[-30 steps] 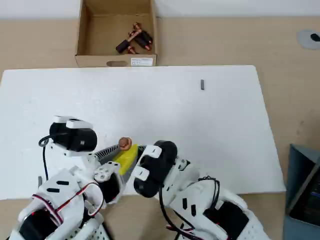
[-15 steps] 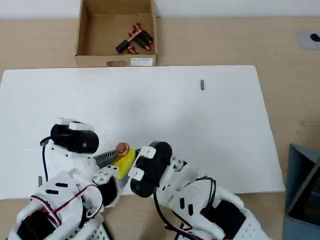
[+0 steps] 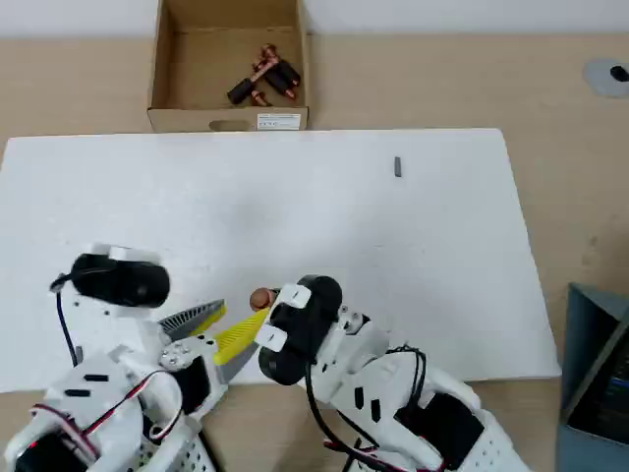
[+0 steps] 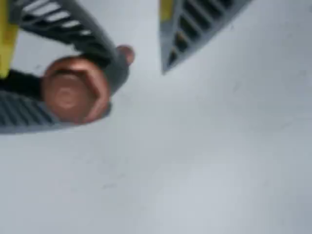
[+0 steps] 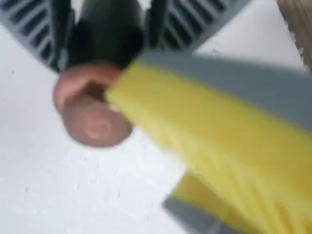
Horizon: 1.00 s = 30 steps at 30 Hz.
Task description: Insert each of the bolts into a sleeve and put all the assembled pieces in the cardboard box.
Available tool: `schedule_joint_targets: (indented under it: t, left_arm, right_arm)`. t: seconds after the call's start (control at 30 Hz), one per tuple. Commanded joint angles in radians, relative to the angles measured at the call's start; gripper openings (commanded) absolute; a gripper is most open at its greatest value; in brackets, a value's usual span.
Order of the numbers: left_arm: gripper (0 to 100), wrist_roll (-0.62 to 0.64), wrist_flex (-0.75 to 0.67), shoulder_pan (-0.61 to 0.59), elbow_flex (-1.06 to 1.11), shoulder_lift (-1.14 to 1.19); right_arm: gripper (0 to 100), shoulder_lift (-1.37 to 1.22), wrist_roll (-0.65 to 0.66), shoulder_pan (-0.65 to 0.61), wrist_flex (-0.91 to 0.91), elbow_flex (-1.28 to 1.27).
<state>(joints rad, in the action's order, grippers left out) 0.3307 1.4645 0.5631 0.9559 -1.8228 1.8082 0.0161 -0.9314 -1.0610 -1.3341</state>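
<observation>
A copper bolt (image 3: 260,298) (image 4: 73,95) (image 5: 92,117) sticks out of a black sleeve (image 5: 105,29), hex head outward. My right gripper (image 5: 107,46) is shut on that sleeve, low over the white mat near its front edge, under the right arm's wrist (image 3: 295,329). My left gripper (image 3: 244,311) (image 4: 144,68) is open just beside the bolt head. One of its yellow fingers (image 5: 195,131) crosses in front of the right gripper. A small grey strip (image 3: 398,166) lies far off on the mat.
The cardboard box (image 3: 157,69) stands beyond the mat's far left edge and holds several assembled pieces (image 3: 265,77). The white mat (image 3: 393,256) covers most of the table. A grey bin (image 3: 595,364) sits at the right edge.
The left arm has drawn back to the left and its gripper has opened off the bolt. The bolt head has shifted slightly right and toward the front edge, staying with the right gripper.
</observation>
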Motion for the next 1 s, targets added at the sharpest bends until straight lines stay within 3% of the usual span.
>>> schedule_joint_targets:
  t: [0.0,0.07,0.2,0.33,0.43,0.6,0.73,0.97]
  left_arm:
    - [21,-0.005,0.003,-0.012,-0.107,0.001]
    - [17,-0.005,0.003,-0.012,-0.147,0.001]
    - [0,-0.006,0.0,-0.012,-0.213,0.001]
    - [0,-0.014,0.005,-0.097,-0.222,-0.001]
    - [0,-0.115,-0.002,-0.235,-0.184,-0.001]
    - [0,-0.287,-0.005,-0.5,0.003,-0.002]
    - [0,-0.325,-0.054,-0.66,0.173,-0.002]
    - [0,-0.393,-0.153,-0.736,0.399,-0.002]
  right_arm:
    - [0.9,0.117,0.006,0.001,0.026,0.002]
    - [0.9,0.117,0.006,0.001,0.026,0.002]
    - [0.9,0.117,0.006,0.001,0.025,0.002]
    - [0.9,0.117,0.006,0.031,0.017,0.008]
    - [0.9,0.119,0.002,0.11,-0.012,0.015]
    - [0.9,0.119,0.0,0.243,-0.032,0.051]
    - [0.9,0.111,-0.015,0.348,-0.032,0.077]
    - [0.9,0.108,-0.072,0.432,-0.129,0.179]
